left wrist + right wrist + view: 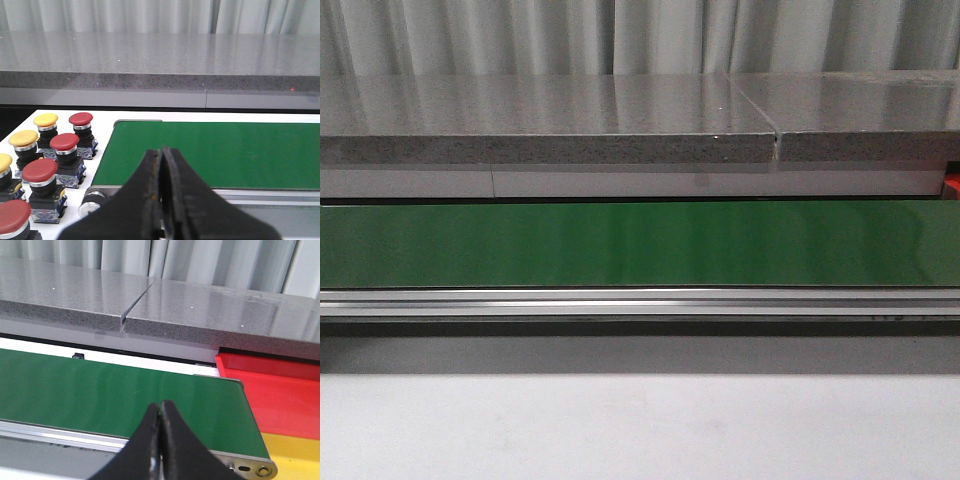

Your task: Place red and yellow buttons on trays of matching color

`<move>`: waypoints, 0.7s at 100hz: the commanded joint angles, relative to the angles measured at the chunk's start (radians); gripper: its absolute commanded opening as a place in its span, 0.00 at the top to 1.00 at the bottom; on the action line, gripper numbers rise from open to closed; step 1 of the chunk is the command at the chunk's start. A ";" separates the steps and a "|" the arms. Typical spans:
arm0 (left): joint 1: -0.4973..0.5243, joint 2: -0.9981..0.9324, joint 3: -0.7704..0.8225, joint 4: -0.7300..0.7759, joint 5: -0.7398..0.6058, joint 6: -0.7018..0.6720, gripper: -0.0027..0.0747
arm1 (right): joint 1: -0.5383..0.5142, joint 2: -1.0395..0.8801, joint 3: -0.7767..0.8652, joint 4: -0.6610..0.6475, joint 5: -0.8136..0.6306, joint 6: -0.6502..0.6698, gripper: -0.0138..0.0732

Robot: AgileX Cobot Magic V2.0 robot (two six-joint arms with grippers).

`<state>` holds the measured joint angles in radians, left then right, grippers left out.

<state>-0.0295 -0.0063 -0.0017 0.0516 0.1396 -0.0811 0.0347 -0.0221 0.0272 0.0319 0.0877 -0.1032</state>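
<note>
The left gripper (pixel 161 200) hangs with fingers pressed together, empty, at the near edge of the green conveyor belt (pixel 210 152). The buttons cluster on the white worktop off the belt's left end: red buttons (pixel 64 142) and yellow buttons (pixel 23 138) in separate rows, so this arm is nearer them. The right gripper (pixel 161 440), likewise closed and empty, sits by the belt's other end, where the yellow tray (pixel 292 455) lies nearer and the red tray (pixel 275 390) beyond it

A green conveyor belt (pixel 640 244) runs across, below a grey speckled counter (pixel 545 148).
</note>
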 commanded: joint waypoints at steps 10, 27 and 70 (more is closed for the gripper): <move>-0.007 -0.031 0.046 -0.005 -0.094 -0.002 0.99 | -0.003 -0.009 -0.015 -0.010 -0.088 -0.007 0.92; -0.007 -0.031 0.046 -0.005 -0.140 -0.002 0.99 | -0.003 -0.009 -0.015 -0.010 -0.088 -0.007 0.92; -0.007 -0.031 -0.075 -0.039 -0.124 -0.014 0.99 | -0.003 -0.009 -0.015 -0.010 -0.088 -0.007 0.92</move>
<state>-0.0295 -0.0063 -0.0130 0.0376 0.0846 -0.0832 0.0347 -0.0221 0.0272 0.0319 0.0877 -0.1032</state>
